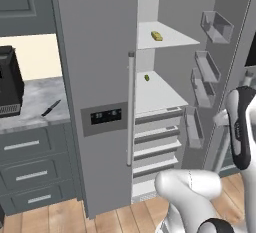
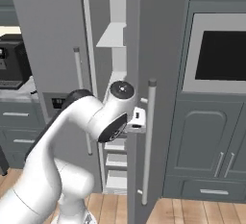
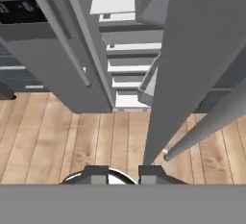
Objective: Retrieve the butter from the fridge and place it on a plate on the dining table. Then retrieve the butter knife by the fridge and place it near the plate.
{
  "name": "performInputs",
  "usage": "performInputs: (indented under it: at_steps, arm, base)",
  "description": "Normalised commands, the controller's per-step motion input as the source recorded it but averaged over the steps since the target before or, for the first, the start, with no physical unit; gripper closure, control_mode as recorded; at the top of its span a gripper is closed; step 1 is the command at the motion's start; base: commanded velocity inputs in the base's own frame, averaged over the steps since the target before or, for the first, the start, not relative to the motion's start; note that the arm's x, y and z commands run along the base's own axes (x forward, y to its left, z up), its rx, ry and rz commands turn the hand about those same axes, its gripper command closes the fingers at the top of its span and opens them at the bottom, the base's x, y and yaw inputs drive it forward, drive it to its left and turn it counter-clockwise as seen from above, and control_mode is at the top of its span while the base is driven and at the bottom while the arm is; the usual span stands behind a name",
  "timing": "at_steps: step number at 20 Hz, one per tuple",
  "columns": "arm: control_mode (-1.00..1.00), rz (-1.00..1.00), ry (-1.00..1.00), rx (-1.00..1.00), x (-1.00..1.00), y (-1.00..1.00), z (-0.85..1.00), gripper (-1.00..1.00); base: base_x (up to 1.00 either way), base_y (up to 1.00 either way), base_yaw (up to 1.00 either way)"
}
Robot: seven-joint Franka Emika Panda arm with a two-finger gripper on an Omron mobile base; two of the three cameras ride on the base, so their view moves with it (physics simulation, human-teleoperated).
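The fridge [image 1: 100, 77] stands with its right door swung open, and the butter [image 1: 157, 36] lies on the upper white shelf, upper middle of the left base view. The gripper [image 3: 122, 172] sits at the open door's edge, fingers apart around nothing I can see. The butter knife [image 1: 51, 108] waits on the worktop [image 1: 35, 99] at left. Best to clear the door, then reach high and level toward the shelf.

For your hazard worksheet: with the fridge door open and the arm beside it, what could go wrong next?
1. The open end effector sits close to the open grey fridge door's edge; reaching in could knock it.
2. The small yellow butter stick lies high on the white upper shelf, a long reach.
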Motion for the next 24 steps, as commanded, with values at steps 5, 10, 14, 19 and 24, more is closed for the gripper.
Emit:
performInputs:
  at_steps: [5, 10, 14, 19, 24]
  arm:
    - [-1.00, -0.06, 0.27, -0.33, 0.36, 0.58, 0.24, -1.00]
    - [-1.00, -0.01, 0.29, -0.34, 0.82, 0.11, 0.02, -1.00]
    - [-1.00, 0.00, 0.15, -0.41, 0.72, 0.16, -0.08, -1.00]
    - [-1.00, 0.00, -0.01, -0.17, 0.18, 0.00, -0.31, -1.00]
    - [-1.00, 0.00, 0.13, -0.23, 0.57, -0.14, -0.07, -1.00]
  base:
    - [0.00, 0.00, 0.00]
    - [0.00, 0.00, 0.00]
    - [0.00, 0.00, 0.00]
    - [0.00, 0.00, 0.00]
    - [0.00, 0.00, 0.00]
